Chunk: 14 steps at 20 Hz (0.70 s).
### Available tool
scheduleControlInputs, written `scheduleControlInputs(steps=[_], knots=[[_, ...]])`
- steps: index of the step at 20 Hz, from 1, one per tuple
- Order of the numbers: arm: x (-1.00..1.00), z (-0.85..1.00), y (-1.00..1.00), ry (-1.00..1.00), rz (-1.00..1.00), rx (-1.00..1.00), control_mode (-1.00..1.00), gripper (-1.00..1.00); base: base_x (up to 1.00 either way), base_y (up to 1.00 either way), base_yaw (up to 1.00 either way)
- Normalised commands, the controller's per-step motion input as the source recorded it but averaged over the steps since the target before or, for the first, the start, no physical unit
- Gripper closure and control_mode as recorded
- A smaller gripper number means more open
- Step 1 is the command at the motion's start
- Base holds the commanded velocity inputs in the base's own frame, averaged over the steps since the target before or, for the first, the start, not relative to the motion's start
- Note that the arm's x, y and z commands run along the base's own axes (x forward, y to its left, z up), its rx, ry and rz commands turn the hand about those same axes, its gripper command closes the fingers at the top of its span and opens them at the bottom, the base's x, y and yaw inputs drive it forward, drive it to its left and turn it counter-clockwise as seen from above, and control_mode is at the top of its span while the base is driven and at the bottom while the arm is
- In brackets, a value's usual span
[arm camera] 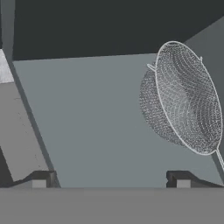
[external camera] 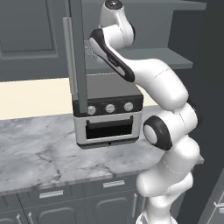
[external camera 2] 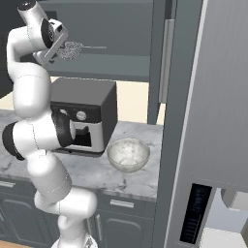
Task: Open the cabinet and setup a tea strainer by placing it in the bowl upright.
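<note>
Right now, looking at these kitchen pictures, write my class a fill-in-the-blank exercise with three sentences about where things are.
1. The tea strainer lies on the grey ____ inside the cabinet.
2. The cabinet's door stands ____.
3. The marbled bowl sits on the counter beside the toaster ____.

Missing words: shelf; open; oven

Glossy white arm (external camera: 162,87) of rounded, bulbous segments, dark joint rings between them, black band along one upper link, small dark square fingertips (arm camera: 41,179).
</note>
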Motion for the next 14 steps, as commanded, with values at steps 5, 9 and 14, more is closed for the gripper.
scheduleControlInputs(steps=[5,9,14], knots=[[0.29,-0.08,0.03,0.03,0.08,-0.01,-1.00,-1.00,0.00,0.00,0.00],[0.27,-0.12,0.00,0.00,0.07,-0.02,-1.00,-1.00,0.00,0.00,0.00],[0.19,-0.26,0.00,-0.02,0.05,-0.03,-1.00,-1.00,0.00,0.00,0.00]])
